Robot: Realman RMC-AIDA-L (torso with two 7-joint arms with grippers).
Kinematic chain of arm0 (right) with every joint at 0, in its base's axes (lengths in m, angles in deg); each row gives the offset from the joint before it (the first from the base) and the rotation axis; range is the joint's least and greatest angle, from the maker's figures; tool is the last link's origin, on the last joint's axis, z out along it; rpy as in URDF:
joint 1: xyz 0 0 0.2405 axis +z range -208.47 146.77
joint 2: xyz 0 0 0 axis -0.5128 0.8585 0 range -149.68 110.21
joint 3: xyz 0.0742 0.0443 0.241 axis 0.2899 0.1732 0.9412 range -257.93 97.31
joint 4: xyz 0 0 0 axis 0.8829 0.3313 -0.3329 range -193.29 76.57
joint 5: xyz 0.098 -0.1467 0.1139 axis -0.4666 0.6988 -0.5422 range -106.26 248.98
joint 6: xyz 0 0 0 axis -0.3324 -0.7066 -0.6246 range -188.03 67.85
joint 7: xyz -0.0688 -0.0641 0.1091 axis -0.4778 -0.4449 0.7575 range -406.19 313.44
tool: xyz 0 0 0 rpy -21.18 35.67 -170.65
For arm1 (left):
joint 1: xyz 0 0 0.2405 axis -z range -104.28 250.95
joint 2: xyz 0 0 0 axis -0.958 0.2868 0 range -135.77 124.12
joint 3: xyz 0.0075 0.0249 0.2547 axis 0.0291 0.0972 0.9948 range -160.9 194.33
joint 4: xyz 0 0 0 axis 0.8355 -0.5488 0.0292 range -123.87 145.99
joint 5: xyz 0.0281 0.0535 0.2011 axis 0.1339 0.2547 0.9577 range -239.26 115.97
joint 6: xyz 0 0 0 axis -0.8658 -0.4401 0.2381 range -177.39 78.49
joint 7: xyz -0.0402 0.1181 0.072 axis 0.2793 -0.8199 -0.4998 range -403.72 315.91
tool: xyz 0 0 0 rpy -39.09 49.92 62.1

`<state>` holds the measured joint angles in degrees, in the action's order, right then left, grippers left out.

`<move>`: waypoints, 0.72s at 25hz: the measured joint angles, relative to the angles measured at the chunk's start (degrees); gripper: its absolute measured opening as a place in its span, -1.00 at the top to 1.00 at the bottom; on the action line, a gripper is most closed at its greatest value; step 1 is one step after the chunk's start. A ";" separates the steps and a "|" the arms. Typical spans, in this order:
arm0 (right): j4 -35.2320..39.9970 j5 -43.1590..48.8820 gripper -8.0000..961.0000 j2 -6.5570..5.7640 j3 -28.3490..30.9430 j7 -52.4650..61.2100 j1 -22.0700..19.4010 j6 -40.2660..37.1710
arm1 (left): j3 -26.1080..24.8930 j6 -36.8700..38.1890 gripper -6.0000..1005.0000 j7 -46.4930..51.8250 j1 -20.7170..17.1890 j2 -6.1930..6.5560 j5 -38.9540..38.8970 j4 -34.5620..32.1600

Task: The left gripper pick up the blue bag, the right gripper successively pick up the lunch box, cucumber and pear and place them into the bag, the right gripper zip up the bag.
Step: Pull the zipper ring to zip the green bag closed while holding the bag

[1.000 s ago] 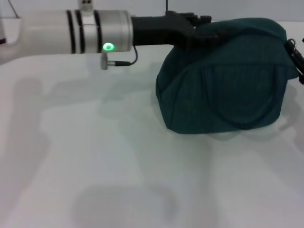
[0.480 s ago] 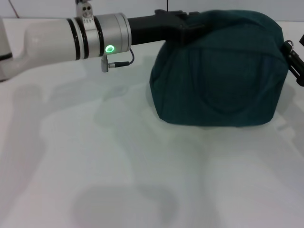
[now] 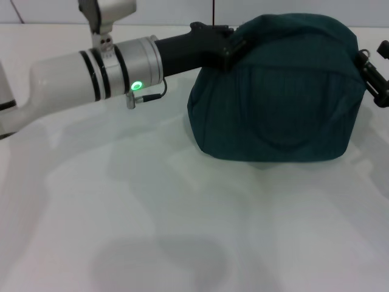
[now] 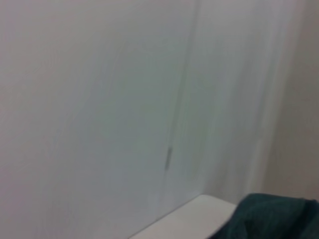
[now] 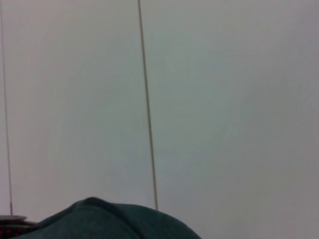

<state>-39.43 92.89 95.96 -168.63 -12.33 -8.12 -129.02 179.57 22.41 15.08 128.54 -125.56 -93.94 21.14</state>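
Note:
The blue bag (image 3: pixel 276 91) stands on the white table, right of centre, with its top closed over. My left gripper (image 3: pixel 230 44) reaches in from the left on its silver-white arm and is shut on the bag's upper left edge, fingertips buried in the fabric. Only black parts of my right gripper (image 3: pixel 372 76) show at the bag's right end, at the frame edge. A corner of the bag (image 4: pixel 271 219) shows in the left wrist view, and its top (image 5: pixel 107 221) in the right wrist view. The lunch box, cucumber and pear are out of view.
The white table (image 3: pixel 152 231) spreads out in front of and left of the bag. Both wrist views look mostly at a pale wall behind the table.
My left arm has tilted, its elbow end dropping and its wrist sinking slightly. The bag has shifted a little left with it and now stands taller. The right gripper stays at the bag's right end.

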 joint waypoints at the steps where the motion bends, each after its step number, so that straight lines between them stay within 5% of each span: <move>1: -0.39 0.00 -0.03 -0.02 -0.13 0.00 0.55 0.10 | -0.08 1.91 0.73 -1.12 -1.00 -0.01 -0.02 -0.02; 11: -1.15 0.00 -0.01 0.08 -4.61 2.47 7.68 4.41 | -0.10 15.30 0.78 -17.57 -12.16 0.05 -7.57 -0.03; 18: -0.53 0.01 0.00 0.28 -6.44 4.21 11.34 4.67 | -0.23 22.08 0.79 -24.58 -16.67 0.31 -8.83 0.04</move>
<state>-39.97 92.90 96.24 -175.06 -8.12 3.22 -124.35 179.34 44.49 -9.50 111.88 -125.24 -102.77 21.18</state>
